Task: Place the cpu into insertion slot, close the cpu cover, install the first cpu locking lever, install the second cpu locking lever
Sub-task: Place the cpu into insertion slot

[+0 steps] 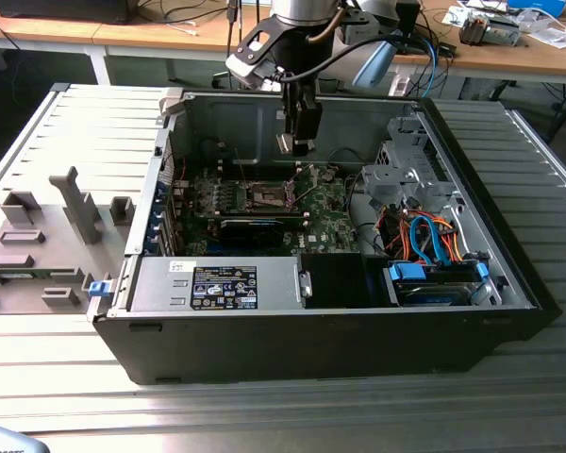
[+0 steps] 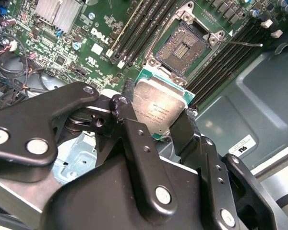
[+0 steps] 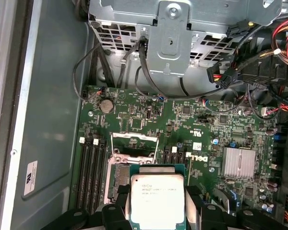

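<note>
- A grey tray (image 1: 75, 132) with holders is seen outside the computer case (image 1: 311, 349), well apart from the insertion slot (image 1: 267, 195), on the exterior view's left of it.
- The slot (image 2: 182, 48) is left uncovered and its pins are shown. Long dark memory slots (image 2: 144, 24) are lined up just beside it on two sides.
- The cpu (image 2: 160, 109) is held in the air above the slot and is not touching it. Open room is seen between them.
- The gripper (image 1: 299, 142) is closed partway. Its black fingers (image 2: 134, 139) are pressed on two opposite edges of the cpu.
- The cpu (image 3: 157, 201) is flat and square, with a silvery-grey top, a thin green rim and small dark print.
- A metal drive cage (image 1: 406, 170) and orange and blue cables (image 1: 434, 236) are found well apart from the slot, on the exterior view's right of it.
</note>
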`<state>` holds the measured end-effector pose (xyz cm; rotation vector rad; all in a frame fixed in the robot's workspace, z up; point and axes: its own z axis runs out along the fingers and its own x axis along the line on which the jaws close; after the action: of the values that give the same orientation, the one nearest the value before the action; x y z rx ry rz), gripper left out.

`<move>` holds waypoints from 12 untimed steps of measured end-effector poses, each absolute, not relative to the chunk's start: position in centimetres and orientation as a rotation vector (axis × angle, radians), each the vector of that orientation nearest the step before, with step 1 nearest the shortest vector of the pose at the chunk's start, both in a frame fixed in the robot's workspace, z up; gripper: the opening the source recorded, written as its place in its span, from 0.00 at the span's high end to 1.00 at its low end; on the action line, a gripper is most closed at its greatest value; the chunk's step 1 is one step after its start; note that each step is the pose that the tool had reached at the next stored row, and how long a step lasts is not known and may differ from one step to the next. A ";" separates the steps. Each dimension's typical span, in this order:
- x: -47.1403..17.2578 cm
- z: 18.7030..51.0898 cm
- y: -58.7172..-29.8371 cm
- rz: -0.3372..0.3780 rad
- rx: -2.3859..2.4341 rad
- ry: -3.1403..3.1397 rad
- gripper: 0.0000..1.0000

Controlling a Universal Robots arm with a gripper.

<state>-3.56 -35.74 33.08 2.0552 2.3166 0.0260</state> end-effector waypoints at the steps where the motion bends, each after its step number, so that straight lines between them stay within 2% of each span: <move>1: -3.6 33.1 -35.7 0.026 2.057 2.315 0.46; 12: -3.6 33.1 -35.7 0.026 2.072 2.301 0.46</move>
<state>-3.55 -35.74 33.08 2.0721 2.3013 0.0255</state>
